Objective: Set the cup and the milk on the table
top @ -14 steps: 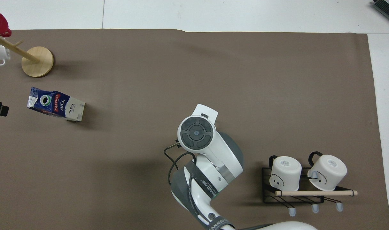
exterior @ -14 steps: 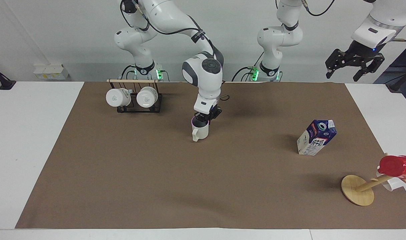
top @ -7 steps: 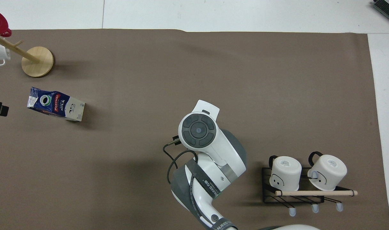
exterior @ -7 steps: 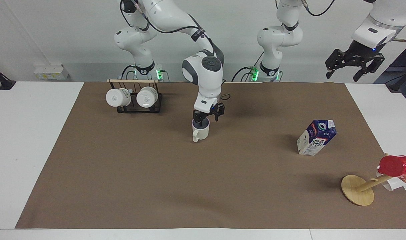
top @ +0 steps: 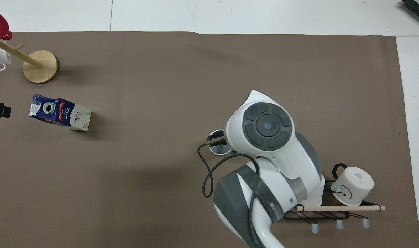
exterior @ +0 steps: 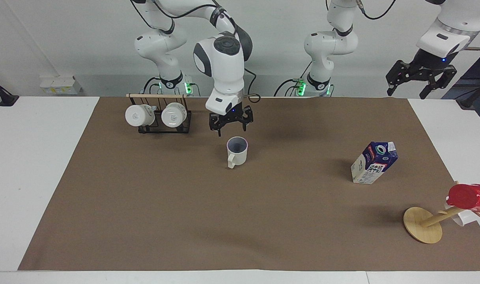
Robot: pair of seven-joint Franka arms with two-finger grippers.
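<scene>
- Cup (exterior: 237, 152): I logged it upright on the bench (exterior: 42, 130), mid-mat, handle turned away from the robots.
- Right pincer (exterior: 230, 123): released, empty, raised over the mat between cup and mug rack (exterior: 159, 115).
- Milk (exterior: 374, 162): upright, toward the left arm's end; left pincer (exterior: 419, 77) nearer, high, spread wide.
- Brown mat (exterior: 184, 213): flat, broad open room around both.

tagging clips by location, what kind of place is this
Probably a robotics lab bench: two white arms bolted at a table with a brown mat, staged with a cup and milk.
</scene>
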